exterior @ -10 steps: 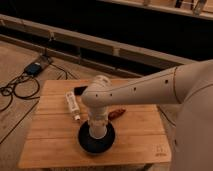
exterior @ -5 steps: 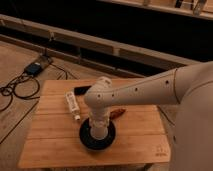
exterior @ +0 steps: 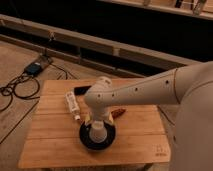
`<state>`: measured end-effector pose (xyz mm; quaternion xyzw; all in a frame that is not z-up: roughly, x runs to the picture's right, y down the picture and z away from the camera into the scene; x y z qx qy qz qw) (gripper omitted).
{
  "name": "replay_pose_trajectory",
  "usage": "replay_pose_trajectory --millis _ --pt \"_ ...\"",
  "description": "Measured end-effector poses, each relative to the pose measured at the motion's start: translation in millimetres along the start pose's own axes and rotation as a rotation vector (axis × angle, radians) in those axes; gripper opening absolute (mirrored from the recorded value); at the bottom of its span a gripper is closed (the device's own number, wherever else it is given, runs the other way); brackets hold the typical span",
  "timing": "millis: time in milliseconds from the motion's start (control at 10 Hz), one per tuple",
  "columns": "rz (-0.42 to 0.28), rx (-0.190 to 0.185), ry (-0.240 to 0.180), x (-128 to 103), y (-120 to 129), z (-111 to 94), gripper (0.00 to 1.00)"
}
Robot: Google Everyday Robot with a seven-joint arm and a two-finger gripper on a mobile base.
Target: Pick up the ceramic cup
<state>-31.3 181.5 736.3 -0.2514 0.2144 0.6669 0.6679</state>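
Observation:
A small white tapered shape [exterior: 97, 133] stands within the round black bowl [exterior: 85, 141] near the table's front middle; it looks like the ceramic cup. My gripper [exterior: 98, 125] points straight down at the end of the white arm [exterior: 140, 90] and sits right over this shape, hiding its top. I cannot tell where the gripper ends and the cup begins.
The wooden table [exterior: 50, 145] holds a white bottle lying on its side left of the bowl, a dark flat object [exterior: 82, 90] behind it, and a small reddish-brown item [exterior: 118, 113] right of the arm. Cables and a box [exterior: 35, 67] lie on the floor to the left.
The arm's end has sunk slightly toward the black bowl. The bowl has shifted slightly toward the table's back. Nothing else on the table has moved.

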Motion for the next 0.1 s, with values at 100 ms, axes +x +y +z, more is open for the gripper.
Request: replay_pose_trajectory --millis 100 --pt "0.000 0.000 0.000 0.0 -0.1 0.0 0.78"
